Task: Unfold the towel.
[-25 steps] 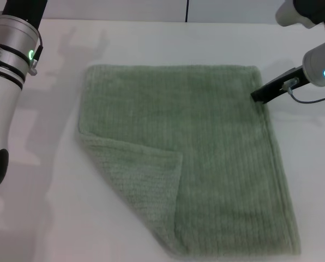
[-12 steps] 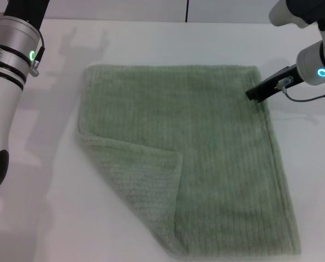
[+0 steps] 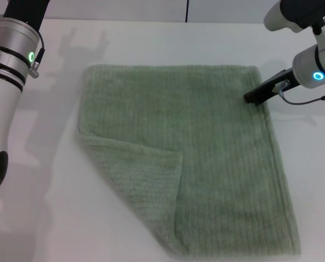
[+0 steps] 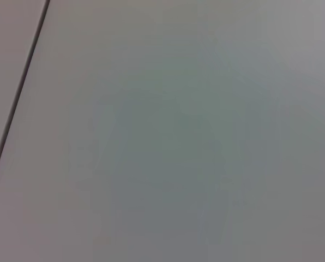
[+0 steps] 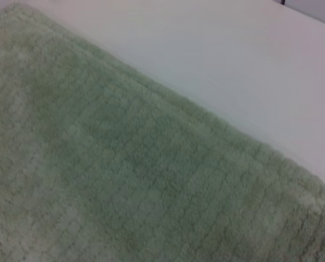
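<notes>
Left arm parked at the desk's left edge, well clear of the towel; its pincer state can't be told. Towel lies flat on the white desk, near-left corner folded over onto itself as a triangular flap. Right pincer sits at the towel's far-right corner, dark tip at the hem; whether it's clenched or released can't be told.

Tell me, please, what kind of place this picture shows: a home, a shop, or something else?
Probably a robot test bench or lab, not a home. A plain white tabletop carries only a sage-green terry towel, one corner folded over. The right gripper is at its far edge; the left arm is off to the side.
</notes>
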Action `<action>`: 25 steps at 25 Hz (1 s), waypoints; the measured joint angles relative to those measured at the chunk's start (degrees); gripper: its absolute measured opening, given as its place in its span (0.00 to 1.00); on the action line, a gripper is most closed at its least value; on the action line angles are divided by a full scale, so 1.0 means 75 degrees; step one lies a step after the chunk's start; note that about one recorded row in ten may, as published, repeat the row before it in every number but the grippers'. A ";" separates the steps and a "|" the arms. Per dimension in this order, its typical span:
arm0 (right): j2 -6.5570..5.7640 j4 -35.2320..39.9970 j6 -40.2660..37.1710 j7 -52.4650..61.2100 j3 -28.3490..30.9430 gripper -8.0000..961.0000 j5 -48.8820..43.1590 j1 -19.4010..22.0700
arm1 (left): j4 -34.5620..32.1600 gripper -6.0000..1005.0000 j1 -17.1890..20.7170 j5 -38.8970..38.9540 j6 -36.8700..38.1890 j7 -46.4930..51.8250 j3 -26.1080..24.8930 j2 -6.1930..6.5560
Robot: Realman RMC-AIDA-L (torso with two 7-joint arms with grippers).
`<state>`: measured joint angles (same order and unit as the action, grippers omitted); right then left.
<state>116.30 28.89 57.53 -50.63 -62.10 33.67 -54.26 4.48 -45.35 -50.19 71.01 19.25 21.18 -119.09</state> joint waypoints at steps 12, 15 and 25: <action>0.0008 -0.0239 -0.0145 0.0000 -0.0012 0.01 -0.0050 -0.0097 | -0.0025 0.84 -0.0033 -0.0026 -0.0185 0.0303 0.0144 0.0020; 0.0007 -0.0307 -0.0186 0.0000 -0.0011 0.01 -0.0053 -0.0122 | -0.0099 0.83 -0.0041 -0.0110 -0.0381 0.0638 0.0246 0.0036; -0.0001 -0.0337 -0.0242 0.0001 -0.0033 0.01 -0.0082 -0.0125 | -0.1082 0.82 -0.0048 -0.1556 -0.1346 0.3141 0.0494 0.0069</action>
<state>116.30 26.37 55.72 -50.63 -62.35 33.05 -55.20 -3.64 -45.71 -61.86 60.91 42.80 24.89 -118.57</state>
